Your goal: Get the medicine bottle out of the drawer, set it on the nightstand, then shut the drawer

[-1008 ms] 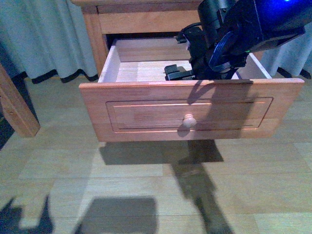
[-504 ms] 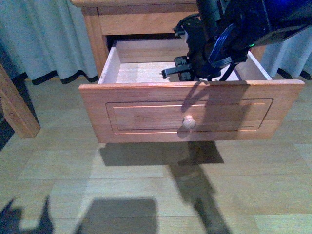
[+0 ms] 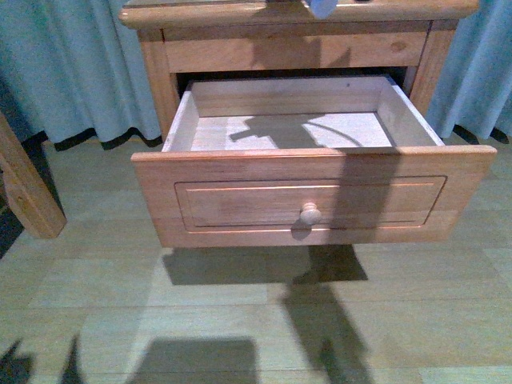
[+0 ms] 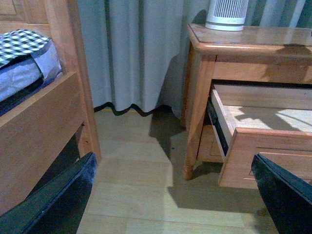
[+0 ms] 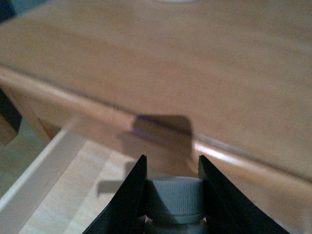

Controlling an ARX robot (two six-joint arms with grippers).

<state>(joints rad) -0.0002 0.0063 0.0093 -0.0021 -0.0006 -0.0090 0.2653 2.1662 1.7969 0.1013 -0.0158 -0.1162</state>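
The medicine bottle (image 5: 174, 197) shows its ribbed white cap between the black fingers (image 5: 131, 195) of my right gripper (image 5: 172, 168), which is shut on it. It hangs just in front of and a little above the nightstand's front edge (image 5: 195, 63), over the open drawer (image 5: 58, 195). In the front view the drawer (image 3: 312, 196) stands pulled out with a bare pale interior, under the nightstand top (image 3: 240, 14). A pale shape (image 3: 323, 8) at the top edge may be the bottle. My left gripper (image 4: 173, 195) is open and empty, high over the floor, left of the nightstand (image 4: 243, 44).
A tall white ribbed cylinder (image 4: 225, 12) stands on the nightstand top. A wooden bed frame (image 4: 29, 122) is at the left, seen as a beam (image 3: 28, 200) in the front view. Grey curtains (image 4: 131, 53) hang behind. The floor is wood-look.
My right arm has lifted out of the drawer and gone up out of the front view. The drawer interior now shows empty, and the bottle is level with the nightstand top.
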